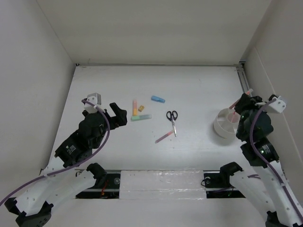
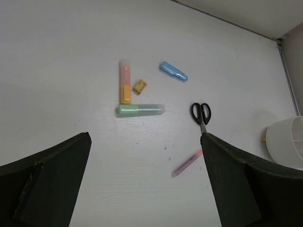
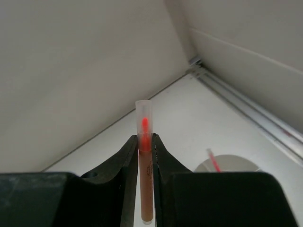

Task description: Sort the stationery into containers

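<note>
My right jaws pinch a thin pink pen (image 3: 144, 184), frosted cap up, over the far rim of the round white plastic cup (image 1: 220, 127). I judge this the drop-in step: lower it into a compartment, then let go. My left jaws hang spread above the tabletop (image 2: 71, 47), where stubby markers (image 2: 140, 110), black-handled scissors (image 2: 201, 113) and another pen (image 2: 187, 163) lie.

Black right tool (image 3: 145, 144) clamps a thin pink pen with a clear cap (image 3: 144, 116) upright; to its right, a white round cup (image 3: 241, 164) sits on the pale worktop (image 3: 189, 113).
</note>
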